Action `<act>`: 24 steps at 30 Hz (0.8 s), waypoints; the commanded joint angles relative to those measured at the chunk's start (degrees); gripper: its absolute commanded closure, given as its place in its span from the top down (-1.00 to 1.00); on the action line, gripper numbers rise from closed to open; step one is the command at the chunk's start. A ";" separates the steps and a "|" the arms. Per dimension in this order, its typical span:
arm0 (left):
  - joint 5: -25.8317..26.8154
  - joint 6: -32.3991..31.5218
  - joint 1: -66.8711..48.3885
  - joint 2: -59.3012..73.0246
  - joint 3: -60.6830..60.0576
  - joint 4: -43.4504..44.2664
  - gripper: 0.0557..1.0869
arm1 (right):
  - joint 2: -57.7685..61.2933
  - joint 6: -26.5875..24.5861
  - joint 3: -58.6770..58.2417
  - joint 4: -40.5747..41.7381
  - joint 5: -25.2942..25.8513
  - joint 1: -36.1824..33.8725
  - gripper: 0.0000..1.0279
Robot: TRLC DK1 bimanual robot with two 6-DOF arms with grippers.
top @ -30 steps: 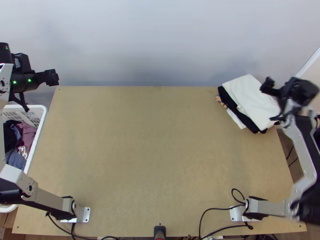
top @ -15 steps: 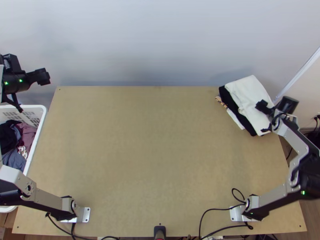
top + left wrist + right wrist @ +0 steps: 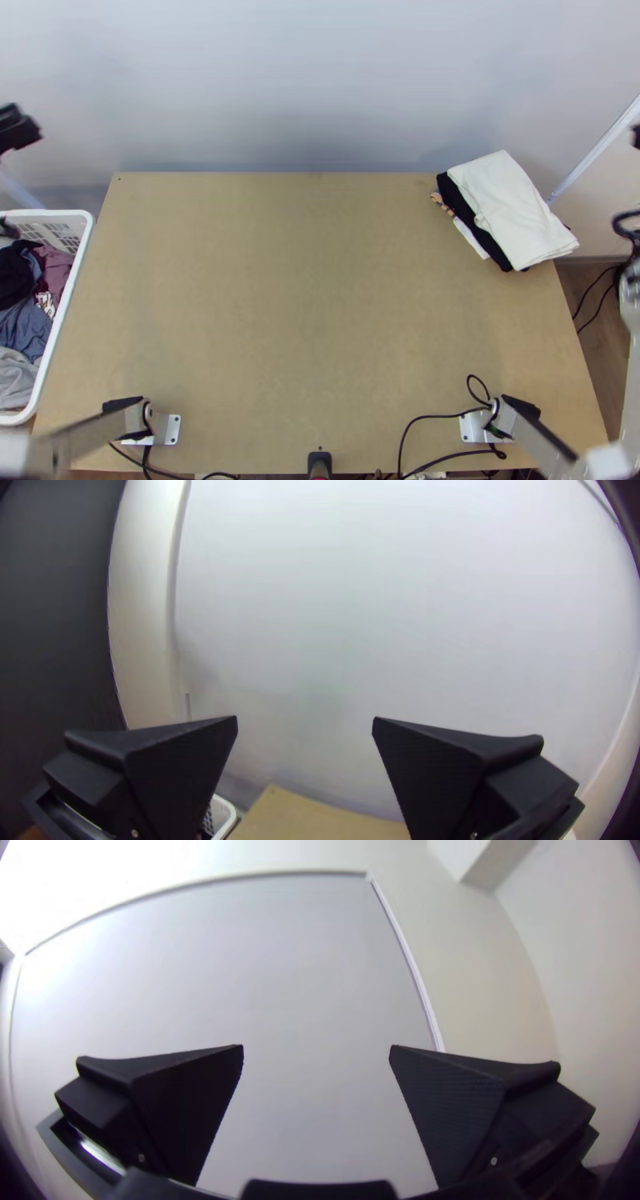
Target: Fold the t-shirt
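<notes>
A white cloth [image 3: 516, 210], folded into a flat rectangle, lies on top of a stack at the table's back right corner; whether it is the t-shirt I cannot tell. Beneath it stick out the edges of a black cloth [image 3: 466, 214] and other folded pieces. My left gripper [image 3: 16, 130] is at the top view's left edge, beyond the basket. At the opposite edge, part of my right gripper [image 3: 637, 136] shows, apart from the stack. Both wrist views face the wall: the left gripper [image 3: 305, 721] is open and holds nothing, as is the right gripper [image 3: 317, 1050].
A white basket [image 3: 80, 248] with dark, blue, grey and maroon clothes stands along the table's left side. The bare wooden table [image 3: 304, 288] stretches between basket and stack. Black cables [image 3: 404, 436] run along the near edge by the right base.
My right gripper has gone from over the stack to the view's right edge, uncovering the white cloth's near right corner. The left gripper has moved farther left, and more of the basket's clothes show.
</notes>
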 commanded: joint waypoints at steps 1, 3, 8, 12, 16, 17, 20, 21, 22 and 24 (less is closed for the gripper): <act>-3.53 4.78 -1.87 -11.90 -12.78 10.16 0.91 | -7.51 1.58 -6.60 6.21 -1.92 0.06 0.93; -5.46 6.18 -1.87 -17.61 -19.11 15.17 0.91 | -11.82 1.49 -9.68 6.65 -3.06 0.15 0.93; -7.92 14.79 -1.87 -35.45 -42.67 34.07 0.91 | -21.31 0.96 -22.95 7.88 -3.06 0.33 0.93; -7.92 18.05 -1.61 -48.29 -61.12 42.68 0.91 | -30.72 -1.15 -36.57 11.48 -3.06 0.42 0.93; -7.22 18.05 -1.87 -58.92 -76.07 44.44 0.91 | -42.23 -5.37 -49.58 11.31 -3.06 2.97 0.93; -7.04 17.78 -2.22 -61.03 -79.49 44.44 0.91 | -45.39 -7.30 -52.83 10.96 -3.15 4.37 0.93; -6.96 17.43 -3.28 -66.48 -89.16 45.84 0.91 | -55.94 -12.05 -62.50 8.67 -3.06 10.17 0.93; -6.96 17.43 -3.89 -67.80 -92.15 45.84 0.91 | -60.69 -14.07 -65.75 6.65 -3.06 12.02 0.93; -6.96 16.82 -4.42 -69.12 -94.87 46.02 0.91 | -61.30 -15.12 -68.48 8.06 -3.06 13.42 0.93; -6.96 16.29 -5.30 -70.26 -99.71 46.81 0.91 | -61.13 -14.77 -69.36 4.98 0.63 14.92 0.93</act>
